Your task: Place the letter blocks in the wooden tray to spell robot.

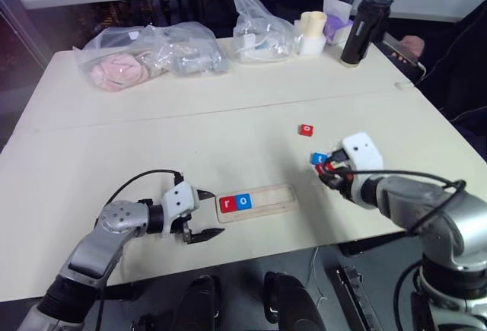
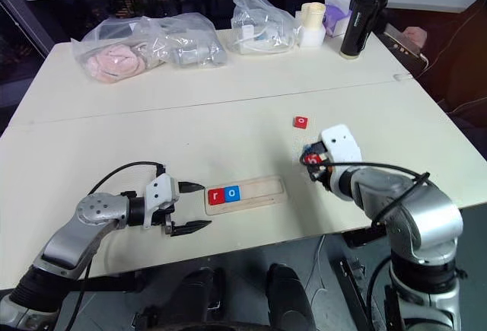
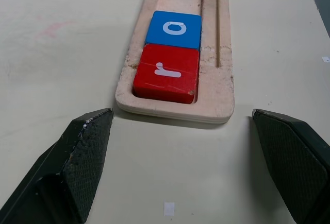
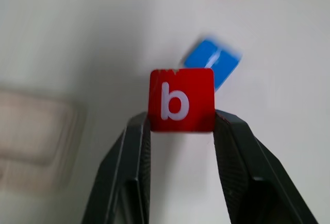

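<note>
Head stereo pair looking down over table (image 1: pixel 152 110), wrist views close, left sharing wooden tray (image 3: pixel 175 112), right facing red b block (image 4: pixel 181 100)

Red r (image 3: pixel 166 72), blue o (image 3: pixel 174 29) in tray (image 3: pixel 219 87)

White lowercase "r" on the red block (image 3: pixel 166 73) and white "o" on the blue block (image 3: pixel 174 29) touching it, both seated at the wooden tray's (image 3: pixel 224 87) end nearest the table's (image 1: pixel 152 125) left edge. White "b" on the red block (image 4: pixel 181 100) pinched between the right gripper's (image 4: pixel 181 126) fingers. A white letter, likely "o", on the lone red block (image 1: pixel 306 129) toward the table's right side; the blue block (image 1: pixel 319 159) beside the right gripper has a white mark too blurred to read.
</note>
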Controlling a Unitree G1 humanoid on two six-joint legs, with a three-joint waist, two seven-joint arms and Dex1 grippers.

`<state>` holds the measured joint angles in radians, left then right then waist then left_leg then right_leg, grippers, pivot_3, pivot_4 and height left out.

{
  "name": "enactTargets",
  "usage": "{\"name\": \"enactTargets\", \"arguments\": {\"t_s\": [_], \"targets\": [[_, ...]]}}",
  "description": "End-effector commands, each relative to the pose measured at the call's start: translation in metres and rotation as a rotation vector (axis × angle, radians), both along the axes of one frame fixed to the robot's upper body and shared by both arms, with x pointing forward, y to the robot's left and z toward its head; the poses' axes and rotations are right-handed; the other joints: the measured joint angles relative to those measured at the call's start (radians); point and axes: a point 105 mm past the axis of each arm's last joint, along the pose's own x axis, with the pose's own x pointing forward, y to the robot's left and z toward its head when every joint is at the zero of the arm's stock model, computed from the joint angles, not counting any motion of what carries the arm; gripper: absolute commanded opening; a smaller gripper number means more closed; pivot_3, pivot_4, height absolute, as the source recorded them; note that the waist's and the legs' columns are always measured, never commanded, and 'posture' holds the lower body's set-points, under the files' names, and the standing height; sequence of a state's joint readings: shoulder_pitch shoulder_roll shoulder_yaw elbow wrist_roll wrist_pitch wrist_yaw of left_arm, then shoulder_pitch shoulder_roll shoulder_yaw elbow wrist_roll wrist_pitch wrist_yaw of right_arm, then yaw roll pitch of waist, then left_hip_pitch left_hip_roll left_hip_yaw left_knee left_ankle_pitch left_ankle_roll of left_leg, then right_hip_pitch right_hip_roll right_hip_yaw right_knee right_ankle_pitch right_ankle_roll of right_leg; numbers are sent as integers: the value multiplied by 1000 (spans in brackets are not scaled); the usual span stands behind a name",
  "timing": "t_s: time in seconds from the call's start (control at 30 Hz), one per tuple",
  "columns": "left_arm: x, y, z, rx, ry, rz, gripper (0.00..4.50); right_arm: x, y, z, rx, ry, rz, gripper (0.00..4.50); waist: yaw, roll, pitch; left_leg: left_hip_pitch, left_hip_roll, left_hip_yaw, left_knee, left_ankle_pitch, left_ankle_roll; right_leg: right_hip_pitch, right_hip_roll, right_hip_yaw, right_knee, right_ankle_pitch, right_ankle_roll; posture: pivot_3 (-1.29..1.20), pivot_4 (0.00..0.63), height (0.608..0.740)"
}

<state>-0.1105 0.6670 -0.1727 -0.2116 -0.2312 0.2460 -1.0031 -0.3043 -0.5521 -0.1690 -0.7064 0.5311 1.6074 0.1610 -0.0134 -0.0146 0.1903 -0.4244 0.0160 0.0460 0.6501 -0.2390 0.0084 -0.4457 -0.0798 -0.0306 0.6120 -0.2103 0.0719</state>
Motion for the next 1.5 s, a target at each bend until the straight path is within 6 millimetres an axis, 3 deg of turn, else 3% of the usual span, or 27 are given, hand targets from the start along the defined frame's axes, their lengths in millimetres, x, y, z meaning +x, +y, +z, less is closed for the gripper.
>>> {"name": "enactTargets", "arguments": {"t_s": [0.03, 0.33, 0.5, 0.53, 0.57, 0.77, 0.83, 0.97, 1.07, 1.23, 1.5], "targets": [[0, 5, 2, 2, -7, -3, 4500, -8, -5, -5, -24, 7, -23, 1114, -1, 0, 0, 0, 0, 0, 0, 0, 0, 0, 0, 0, 0, 0, 0, 0, 150, 740], [3, 10, 4, 11, -24, -1, 4500, -16, -9, -20, -36, 46, -68, 1114, 1, -1, 0, 0, 0, 0, 1, 0, 0, 0, -1, 0, 0, 0, 0, 0, 150, 740], [3, 11, 1, 14, -23, 3, 4500, -17, -8, 1, -131, -1, 106, 3570, 1, 0, 0, -1, -1, 1, 1, 0, 0, 0, -2, 0, -1, 0, 0, 0, 150, 740], [3, 11, 1, 14, -23, 3, 4500, -17, -8, 7, -154, -13, 163, 4256, 1, 0, 0, -1, -1, 1, 1, 0, 0, 0, -2, 0, -2, 0, 0, 0, 150, 740], [3, 11, 1, 14, -23, 3, 4500, -17, -9, 12, -168, -20, 208, 4454, 2, 0, 0, -1, -1, 1, 1, 0, 0, 0, -2, 0, -2, 0, 0, 0, 150, 740], [7, 11, 2, 15, -33, -2, 4500, -21, 3, 46, -207, -169, 668, 4454, 3, 0, 0, 0, 0, 0, 1, 0, 0, 1, 0, -1, -3, -1, 2, 0, 150, 740], [8, 10, 2, 14, -36, -3, 4500, -26, -1, 40, -247, -149, 821, 4454, 3, 0, 0, 0, 0, 0, 1, 0, 0, 2, 0, -1, -3, -1, 2, 0, 150, 740], [10, 11, 2, 17, -45, -4, 4500, -11, -20, 17, -402, -155, 1005, 4454, 1, -1, 0, 0, -1, 2, 2, 0, 0, 2, -1, -1, -5, -1, 2, 0, 150, 740], [10, 10, 2, 24, -58, -8, 4500, -1, -33, 3, -490, -142, 1096, 4454, 1, -1, 0, 0, -1, 4, 3, 0, 0, 2, -2, -1, -4, -1, 2, 0, 150, 740], [7, 8, 8, 15, -67, -10, 4500, 18, -47, -7, -450, -72, 1126, 4454, 3, -1, 1, 1, -1, 4, 4, 0, 0, 2, -2, -1, -1, 1, 0, 0, 150, 740], [-9, 10, 19, -18, -54, -50, 4500, 25, -41, -8, -306, -30, 1126, 4454, 4, -1, 1, 2, 0, 4, 4, 0, 0, 2, -1, -1, 1, 2, -2, 0, 150, 740]]}}
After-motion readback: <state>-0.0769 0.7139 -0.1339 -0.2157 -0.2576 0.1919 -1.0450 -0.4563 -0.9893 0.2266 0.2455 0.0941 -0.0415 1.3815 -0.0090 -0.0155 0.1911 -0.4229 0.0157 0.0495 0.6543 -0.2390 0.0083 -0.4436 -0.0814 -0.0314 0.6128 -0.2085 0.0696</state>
